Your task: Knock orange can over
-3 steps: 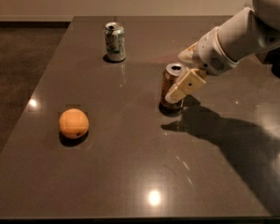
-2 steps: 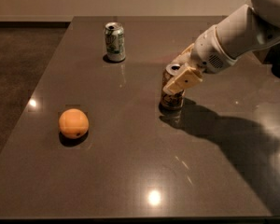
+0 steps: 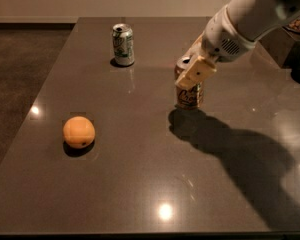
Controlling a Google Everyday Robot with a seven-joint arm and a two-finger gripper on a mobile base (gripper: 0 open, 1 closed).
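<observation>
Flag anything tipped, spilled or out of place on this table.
Nothing stands out. The orange can is held upright just off the table, with the end effector at its upper part. The white-and-green can is upright farther back, the orange fruit sits alone toward the near left, and no spill shows.

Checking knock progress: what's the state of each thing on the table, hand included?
orange can: held upright just off the table, not knocked over.
hand: at the orange can's upper part, overlapping it in the camera view, arm coming in from the right.
white-and-green can: upright, at the far side of the table.
orange fruit: resting on the table, near left, apart from both cans.
</observation>
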